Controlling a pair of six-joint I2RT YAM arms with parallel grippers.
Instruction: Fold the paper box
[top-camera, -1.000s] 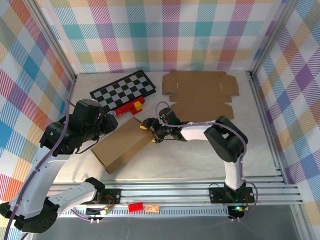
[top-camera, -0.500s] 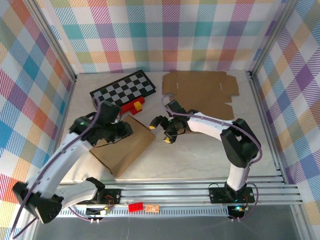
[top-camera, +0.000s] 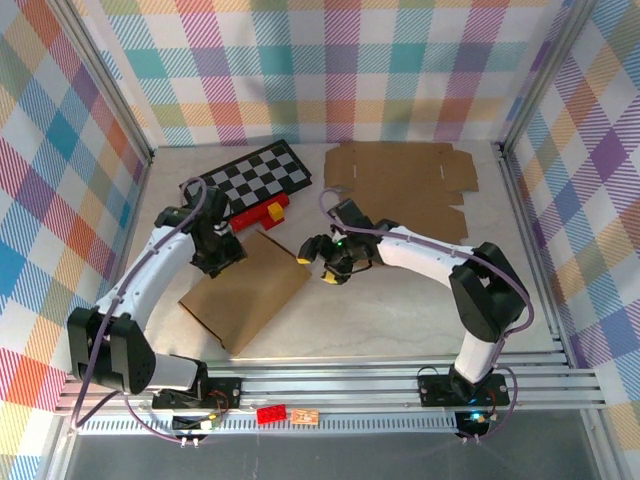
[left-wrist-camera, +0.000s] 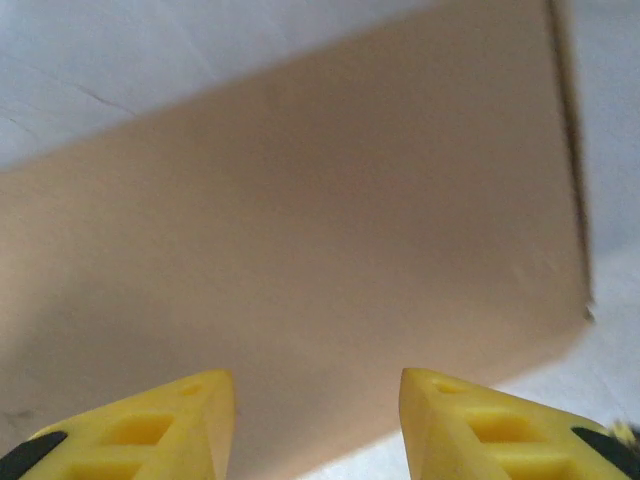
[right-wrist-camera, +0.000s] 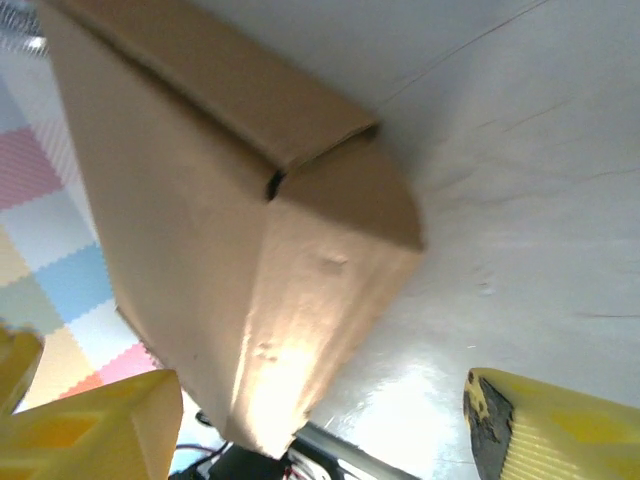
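Jaws apart and empty, the left gripper (left-wrist-camera: 315, 400) and right gripper (top-camera: 318, 268) flank the brown cardboard box (top-camera: 245, 290), likely to close its end flap.

Brown cardboard box (top-camera: 245, 290), folded, ctr-left

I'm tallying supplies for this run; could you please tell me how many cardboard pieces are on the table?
2. One folded box lies left of centre near the front; one flat, unfolded blank lies at the back right. Another could hide beneath either.
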